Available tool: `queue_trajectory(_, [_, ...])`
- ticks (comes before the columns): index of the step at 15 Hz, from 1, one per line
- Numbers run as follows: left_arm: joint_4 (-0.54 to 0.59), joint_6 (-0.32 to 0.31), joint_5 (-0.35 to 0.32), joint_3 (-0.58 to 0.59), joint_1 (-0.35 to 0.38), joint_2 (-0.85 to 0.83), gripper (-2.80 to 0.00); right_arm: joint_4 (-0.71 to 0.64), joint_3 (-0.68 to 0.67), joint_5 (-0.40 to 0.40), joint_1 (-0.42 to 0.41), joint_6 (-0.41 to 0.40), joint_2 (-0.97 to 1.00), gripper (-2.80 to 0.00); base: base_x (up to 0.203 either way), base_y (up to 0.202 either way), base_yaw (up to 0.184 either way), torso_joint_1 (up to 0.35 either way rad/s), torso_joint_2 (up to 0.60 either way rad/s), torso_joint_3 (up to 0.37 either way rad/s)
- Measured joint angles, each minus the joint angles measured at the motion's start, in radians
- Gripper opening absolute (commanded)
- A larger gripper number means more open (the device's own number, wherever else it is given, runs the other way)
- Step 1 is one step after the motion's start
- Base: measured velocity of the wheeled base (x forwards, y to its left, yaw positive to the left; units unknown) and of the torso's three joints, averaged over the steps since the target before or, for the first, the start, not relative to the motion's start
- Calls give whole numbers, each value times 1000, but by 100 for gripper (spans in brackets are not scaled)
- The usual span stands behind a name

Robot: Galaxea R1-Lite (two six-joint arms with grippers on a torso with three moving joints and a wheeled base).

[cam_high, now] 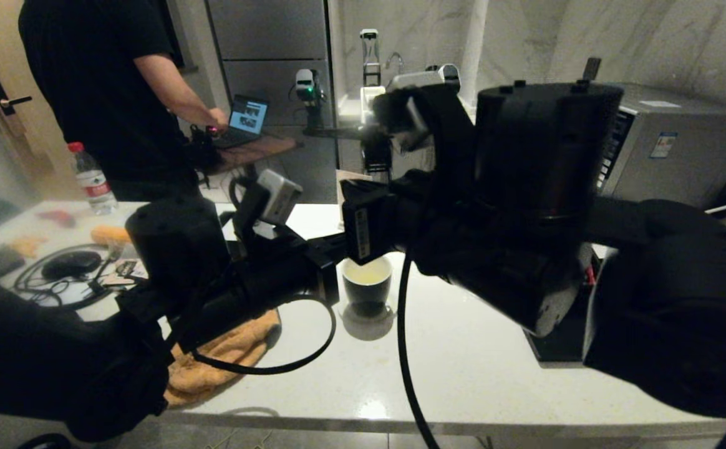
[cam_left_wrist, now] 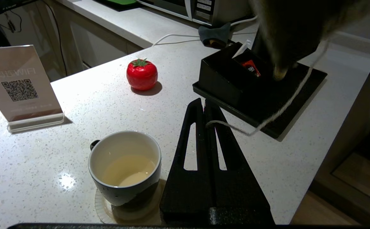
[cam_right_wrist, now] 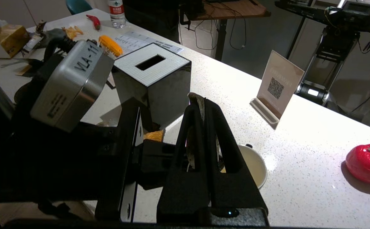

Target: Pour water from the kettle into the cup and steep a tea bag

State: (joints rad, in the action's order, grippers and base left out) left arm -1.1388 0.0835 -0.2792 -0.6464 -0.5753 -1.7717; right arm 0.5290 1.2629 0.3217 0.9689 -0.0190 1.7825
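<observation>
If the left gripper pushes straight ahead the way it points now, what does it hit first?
Most likely the black box, just beyond the left gripper, whose shut fingers pinch the string. Depth is unclear; it might touch the counter first.

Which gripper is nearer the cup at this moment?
Too close to call. The left gripper, shut on the string, sits just beside the cup; the right gripper, shut on the tea bag, hangs just above it.
</observation>
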Motion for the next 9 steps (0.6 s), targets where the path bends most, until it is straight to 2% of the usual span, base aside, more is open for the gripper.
queue_trajectory(9, [0, 1, 2, 1, 0, -7, -280, 353, -168, -1, 3, 11, -4, -280, 0, 0, 0, 0, 0, 0])
